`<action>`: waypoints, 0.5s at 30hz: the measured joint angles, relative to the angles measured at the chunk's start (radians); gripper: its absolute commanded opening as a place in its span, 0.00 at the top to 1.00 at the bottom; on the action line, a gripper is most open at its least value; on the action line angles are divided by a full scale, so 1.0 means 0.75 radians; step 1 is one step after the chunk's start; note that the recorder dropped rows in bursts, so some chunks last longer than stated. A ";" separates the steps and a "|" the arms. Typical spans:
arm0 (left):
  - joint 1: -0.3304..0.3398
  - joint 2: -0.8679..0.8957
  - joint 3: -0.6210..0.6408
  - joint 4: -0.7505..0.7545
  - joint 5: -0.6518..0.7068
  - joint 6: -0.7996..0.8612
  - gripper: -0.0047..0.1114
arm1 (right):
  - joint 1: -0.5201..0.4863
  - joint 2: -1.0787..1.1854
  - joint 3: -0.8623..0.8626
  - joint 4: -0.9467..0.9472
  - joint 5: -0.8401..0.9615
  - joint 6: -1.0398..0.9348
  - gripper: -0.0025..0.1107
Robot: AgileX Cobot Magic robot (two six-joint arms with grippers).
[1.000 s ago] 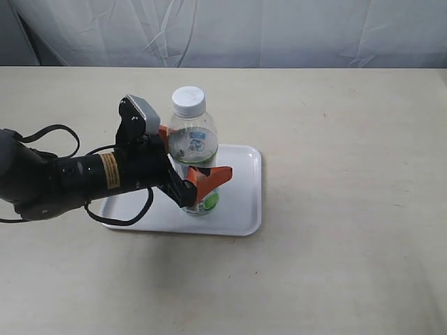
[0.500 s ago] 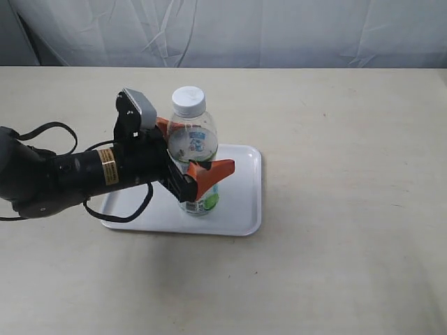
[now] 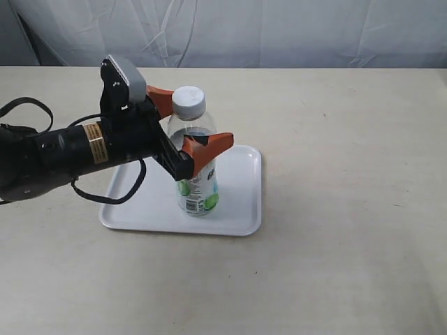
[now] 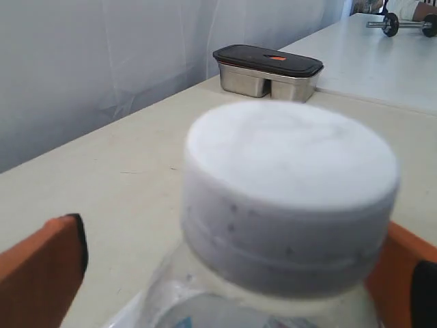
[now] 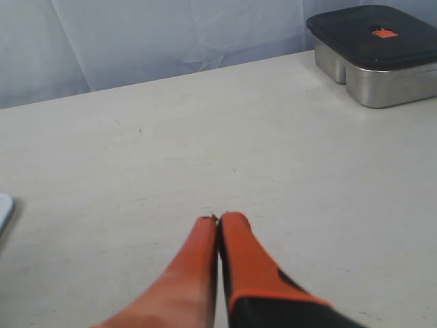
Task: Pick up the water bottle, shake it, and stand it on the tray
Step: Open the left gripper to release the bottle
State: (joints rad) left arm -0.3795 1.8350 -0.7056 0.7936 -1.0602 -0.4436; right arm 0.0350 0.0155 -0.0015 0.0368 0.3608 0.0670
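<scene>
left gripper spread around the bottle neck, bottle upright on tray

left arm lies low and nearly level over the table [image 3: 335, 139], forearm black, cable looped beside it. the left gripper [image 3: 199, 122] sits at cap height, its orange fingers [image 4: 41, 263] wide apart, one on each side of the cap [image 4: 290, 178]. on one side bare table shows between finger and cap; the other finger is partly hidden behind the cap, so contact there cannot be judged. nothing is gripped.

the water bottle [image 3: 198, 185] stands upright between those fingers, its body and label below them, its base on the tray [image 3: 241, 192]. the tray lies flat under the fingers and reaches beyond them on both sides.

right gripper [image 5: 217, 222]: fingers pressed together tip to tip, nothing between them, held over bare table. it does not show in the exterior view.

around: a metal box with a dark lid [image 5: 379, 55] well beyond the right fingertips, also seen past the cap from the left wrist. white cloth hangs behind the table. nothing stands between either gripper and the bottle.
</scene>
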 measured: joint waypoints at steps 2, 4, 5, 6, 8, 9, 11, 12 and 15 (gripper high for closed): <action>0.000 -0.022 0.000 0.000 0.020 0.000 0.06 | 0.000 0.000 0.000 0.000 0.000 0.000 0.94; 0.000 -0.048 0.000 0.000 0.032 0.005 0.06 | 0.000 0.000 0.000 0.000 0.000 0.000 0.94; 0.000 -0.062 0.000 -0.003 0.036 0.005 0.06 | 0.000 0.000 0.000 0.000 0.000 0.000 0.94; 0.000 -0.076 0.000 -0.002 0.039 0.005 0.06 | 0.000 0.000 0.000 0.000 0.000 0.000 0.94; 0.006 -0.105 0.000 -0.009 0.041 0.005 0.06 | 0.000 0.000 0.000 0.000 0.000 0.000 0.94; 0.006 -0.121 0.000 -0.012 0.042 0.006 0.06 | 0.000 0.000 0.000 0.000 0.000 0.000 0.94; 0.008 -0.151 0.000 -0.014 0.045 0.008 0.06 | 0.000 0.000 0.000 0.000 0.000 0.000 0.94; 0.008 -0.168 0.000 -0.014 0.045 0.009 0.06 | 0.000 0.000 0.000 0.000 0.000 0.000 0.94; 0.008 -0.220 0.000 -0.024 0.052 0.020 0.06 | 0.000 0.000 0.000 0.000 0.000 0.000 0.94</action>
State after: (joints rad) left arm -0.3734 1.6702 -0.7056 0.7753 -1.0215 -0.4287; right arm 0.0350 0.0155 -0.0015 0.0368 0.3608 0.0670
